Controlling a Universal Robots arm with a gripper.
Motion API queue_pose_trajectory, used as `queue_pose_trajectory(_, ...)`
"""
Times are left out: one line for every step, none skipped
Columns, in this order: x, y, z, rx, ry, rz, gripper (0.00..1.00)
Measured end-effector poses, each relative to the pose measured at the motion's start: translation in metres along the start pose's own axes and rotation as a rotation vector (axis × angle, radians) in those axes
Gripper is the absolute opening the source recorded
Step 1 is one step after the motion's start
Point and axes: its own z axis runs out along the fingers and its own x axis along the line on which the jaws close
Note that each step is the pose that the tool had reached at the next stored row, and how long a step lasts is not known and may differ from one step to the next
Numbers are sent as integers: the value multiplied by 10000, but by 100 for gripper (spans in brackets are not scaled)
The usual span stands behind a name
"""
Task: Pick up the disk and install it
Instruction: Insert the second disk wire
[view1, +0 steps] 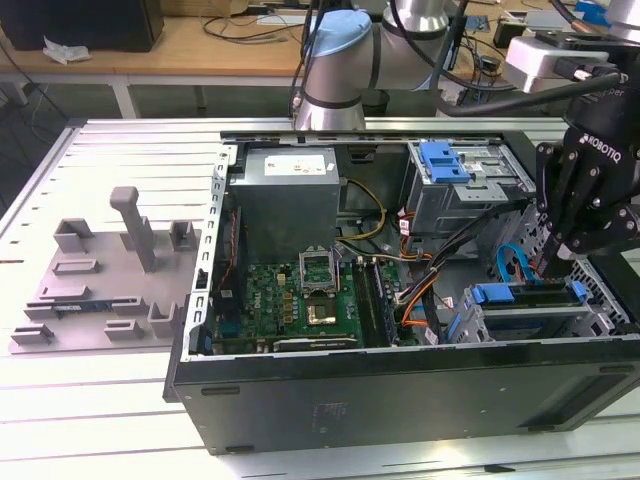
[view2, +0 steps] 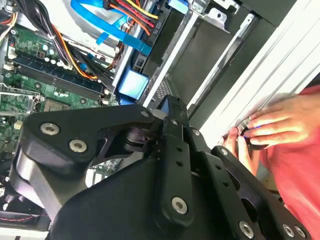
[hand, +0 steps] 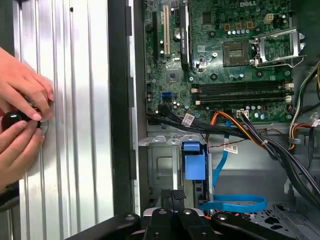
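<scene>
Open computer case (view1: 400, 380): tool (view1: 553, 262) low over drive bay (view1: 520, 310), gripper closed and empty.

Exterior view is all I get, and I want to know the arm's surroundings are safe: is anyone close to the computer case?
Observer: Yes. In the first wrist view a person's hands rest on the ribbed table.
Operator: Are they inside the case?
Observer: No, outside. The black case wall lies between them and the motherboard.
Operator: Are they holding anything?
Observer: They close around a small black object; I cannot tell what it is.
</scene>
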Motion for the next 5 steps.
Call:
queue_pose_trajectory(0, 1, 0, 0, -1, 1, 11)
queue_pose_trajectory(0, 7, 1, 0, -1, 1, 11)
queue_pose_trajectory(0, 11, 0, 0, 0, 1, 11)
queue_pose_trajectory(1, 13, 1, 0, 0, 1, 11)
queue_pose_trajectory(1, 14, 1, 0, -1, 1, 11)
